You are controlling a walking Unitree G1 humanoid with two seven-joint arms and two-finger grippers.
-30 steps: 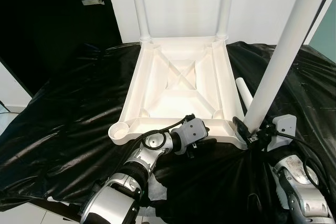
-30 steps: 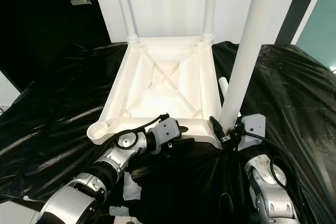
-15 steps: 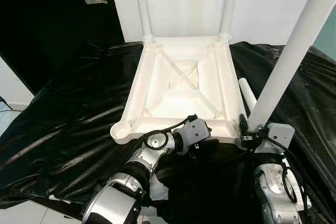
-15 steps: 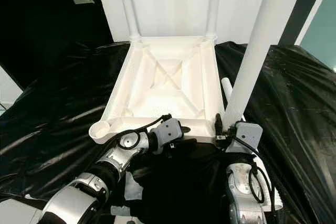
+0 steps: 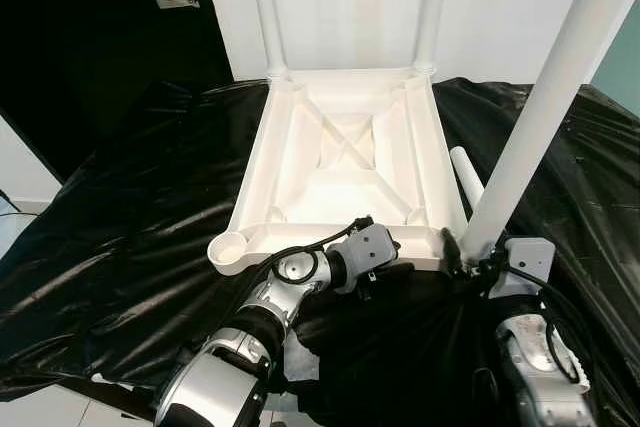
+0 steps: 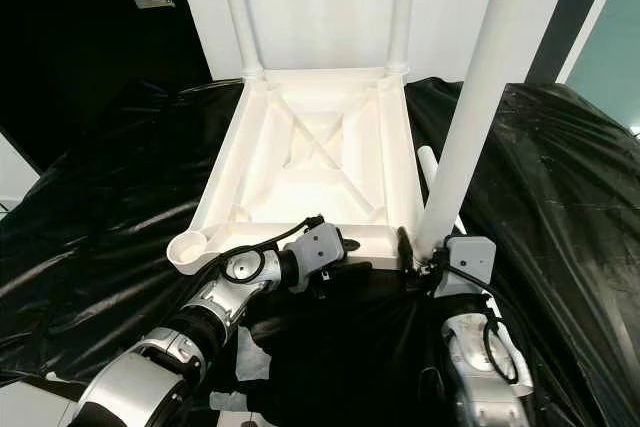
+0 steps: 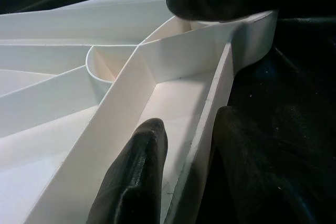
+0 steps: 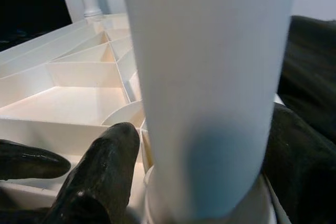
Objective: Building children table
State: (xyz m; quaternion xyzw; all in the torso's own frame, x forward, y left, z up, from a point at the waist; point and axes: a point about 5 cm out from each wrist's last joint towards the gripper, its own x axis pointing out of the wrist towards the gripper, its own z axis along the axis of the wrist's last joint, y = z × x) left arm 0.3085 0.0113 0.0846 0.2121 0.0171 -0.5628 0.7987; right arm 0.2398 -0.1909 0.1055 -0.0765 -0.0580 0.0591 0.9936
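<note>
I have the white tabletop lying upside down on the black sheet, ribs up, and I place everything else from it. Two legs already stand in its far corners. My right pincer sits at its near right corner, its fingers closed around the foot of the third leg, which stands tilted over that corner's socket; in the right wrist view one finger presses against the leg just above the collar. My left pincer is on the tabletop's near rim, narrowly parted with one finger inside the wall and the other outside, pinching that edge to steady it. The near left socket is empty, and a fourth leg lies on the sheet beside the tabletop's right edge.

My worry is the lean. If I push down while the leg is off axis, I judge it could jam crooked in the socket or skid off the collar. The sheet looks slick, so the whole tabletop might slide away if my left grip slips. The long leg also gives a lot of leverage, so it could twist in my fingers.
</note>
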